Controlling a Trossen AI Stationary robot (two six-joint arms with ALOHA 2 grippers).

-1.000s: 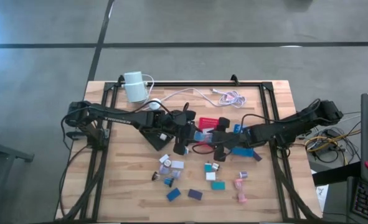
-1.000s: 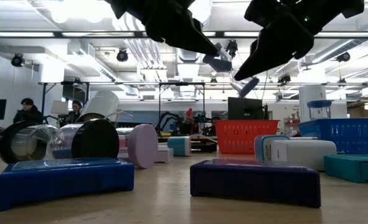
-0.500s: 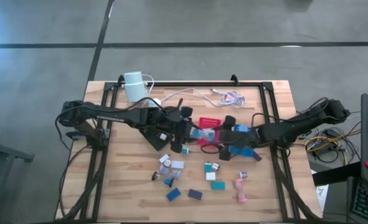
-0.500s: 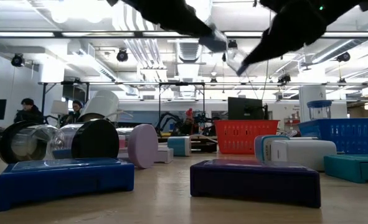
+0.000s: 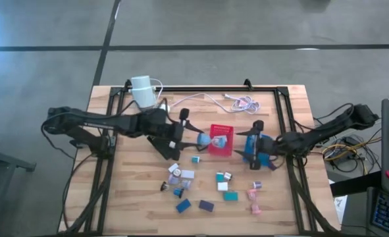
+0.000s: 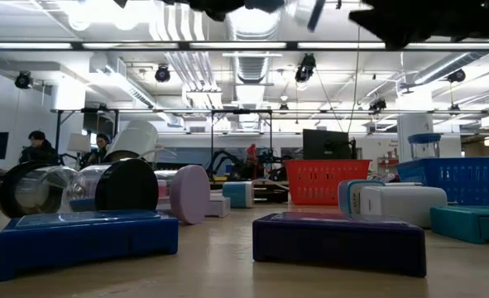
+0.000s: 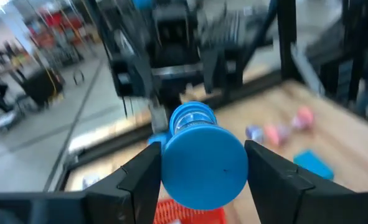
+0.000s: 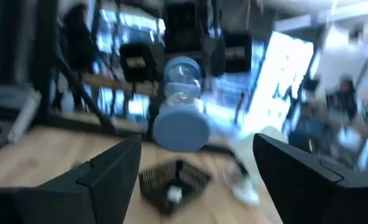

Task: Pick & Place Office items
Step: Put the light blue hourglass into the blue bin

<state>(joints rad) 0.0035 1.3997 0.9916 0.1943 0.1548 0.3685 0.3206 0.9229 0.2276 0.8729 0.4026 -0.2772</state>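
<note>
While the blue spool-shaped piece (image 7: pixel 202 158) sits squarely between the left gripper's (image 5: pixel 205 141) jaws, its round flat end faces the wrist camera and the two dark fingers (image 7: pixel 141 177) press against its sides, pinching it. In the high view that piece hangs above the counter (image 5: pixel 135 197), at the edge of the red tray (image 5: pixel 221 139). From the right wrist view the same blue piece (image 8: pixel 182 106) shows held up in the air across from the right gripper (image 5: pixel 257 150), whose jaws are spread wide with nothing between them; that gripper hovers over the blue tray (image 5: pixel 252 146), just beside the red one. Nearer the front edge, the other small pieces (image 5: pixel 207 191) lie scattered on the counter: teal, blue, purple, white and pink blocks and short cylinders. At the back stands a white cylinder (image 5: pixel 142 91) with its cable (image 5: pixel 210 100).
</note>
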